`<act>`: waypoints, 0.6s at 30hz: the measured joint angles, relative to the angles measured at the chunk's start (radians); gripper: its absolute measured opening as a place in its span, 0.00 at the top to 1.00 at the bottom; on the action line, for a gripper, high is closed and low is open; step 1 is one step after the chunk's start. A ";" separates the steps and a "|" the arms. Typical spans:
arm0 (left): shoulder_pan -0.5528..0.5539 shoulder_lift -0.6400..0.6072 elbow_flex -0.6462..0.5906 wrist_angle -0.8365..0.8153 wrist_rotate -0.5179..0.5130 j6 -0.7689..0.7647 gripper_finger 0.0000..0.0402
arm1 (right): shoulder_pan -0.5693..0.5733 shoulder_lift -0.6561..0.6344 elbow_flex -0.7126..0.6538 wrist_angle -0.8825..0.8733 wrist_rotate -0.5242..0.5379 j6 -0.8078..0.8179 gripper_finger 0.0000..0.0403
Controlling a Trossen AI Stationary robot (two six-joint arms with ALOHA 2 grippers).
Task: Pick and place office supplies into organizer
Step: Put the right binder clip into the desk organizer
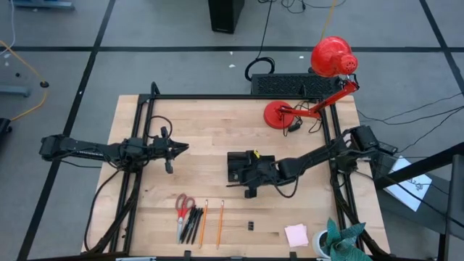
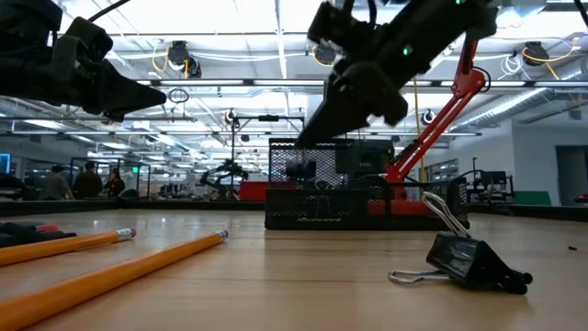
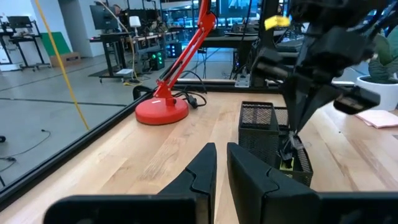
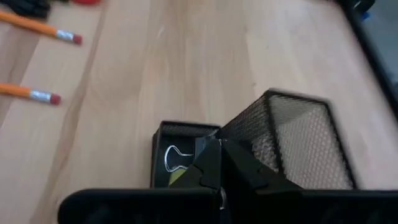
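The black mesh organizer (image 1: 239, 165) (image 2: 312, 198) stands on the middle of the table. My right gripper (image 1: 246, 176) (image 4: 211, 163) is shut and slants down over its low compartment (image 4: 160, 132). A binder clip (image 3: 290, 149) hangs at the fingertips, its wire loop (image 4: 177, 158) beside them. A yellow piece (image 4: 176, 178) lies in that compartment. Near the front edge lie red scissors (image 1: 185, 203), black pens (image 1: 193, 222), two pencils (image 1: 204, 221), another binder clip (image 1: 250, 226) (image 2: 469, 262) and a pink pad (image 1: 296, 235). My left gripper (image 1: 183, 148) (image 3: 221, 155) waits at the left, level, fingers nearly together, holding nothing. My right gripper has the binder clip at its fingertips (image 3: 295, 129), coming from above and slanting down from the table's right side. The fingers themselves hide which part of the clip they pinch. The clip hangs below them, over the organizer's low compartment, with one wire loop sticking out sideways.
A red desk lamp stands with its round base (image 1: 279, 114) (image 3: 161, 112) at the far right, its arm rising behind the organizer. A green plant in a white pot stands at the near right corner. Bare wood lies between the organizer and the supplies at the front.
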 joint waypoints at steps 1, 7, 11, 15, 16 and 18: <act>0.000 0.000 0.000 0.000 0.000 -0.001 0.88 | -0.003 0.008 0.000 0.002 -0.011 0.004 1.00; 0.000 0.000 0.000 -0.011 0.000 -0.020 0.88 | -0.010 0.027 0.000 0.000 -0.033 0.027 1.00; 0.000 0.000 0.000 -0.016 0.000 -0.021 0.88 | -0.015 0.025 0.000 0.005 -0.034 0.077 0.99; 0.000 0.000 0.000 -0.020 0.000 -0.026 0.88 | -0.015 0.022 0.000 0.006 -0.032 0.113 0.91; 0.000 0.000 0.000 -0.022 0.000 -0.027 0.88 | -0.015 0.022 0.000 0.007 -0.032 0.118 0.89; 0.000 0.000 0.000 -0.023 0.000 -0.027 0.88 | -0.015 0.022 0.000 0.010 -0.032 0.119 0.84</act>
